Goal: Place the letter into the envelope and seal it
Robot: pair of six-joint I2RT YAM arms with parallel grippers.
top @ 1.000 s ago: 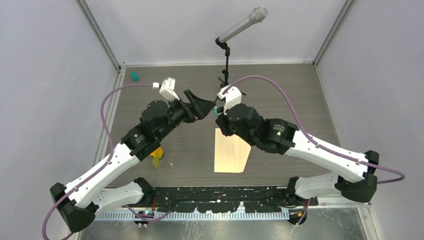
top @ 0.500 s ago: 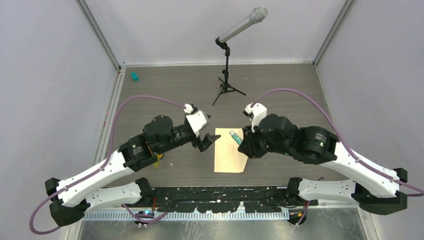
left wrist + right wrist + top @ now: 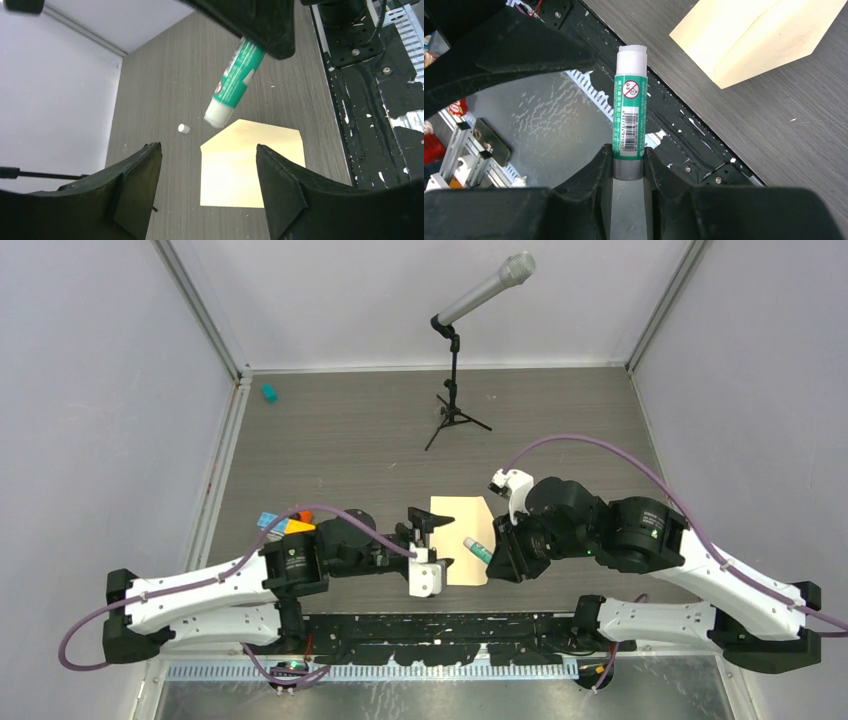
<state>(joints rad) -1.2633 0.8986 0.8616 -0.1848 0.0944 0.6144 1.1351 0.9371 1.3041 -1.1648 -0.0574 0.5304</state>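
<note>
tan envelope (image 3: 465, 518) lies flat on the desk (image 3: 340, 440), flap (image 3: 225, 142) open. right pincer (image 3: 628, 156) clamps an uncapped green glue stick (image 3: 630, 100) above it, evidently for sealing. left pincer (image 3: 208, 150) gapes wide, empty. letter not separately visible.

The top view looks steeply down on the table (image 3: 330, 430); both close wrist views also catch the envelope (image 3: 462, 525).

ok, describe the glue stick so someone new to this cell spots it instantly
Find the tan envelope lying flat on the grey table, just ahead of the arm bases. Over its right edge the right gripper is clamped on the glue stick: a green tube with a barcode label and white uncapped tip, the only tube here.
</note>
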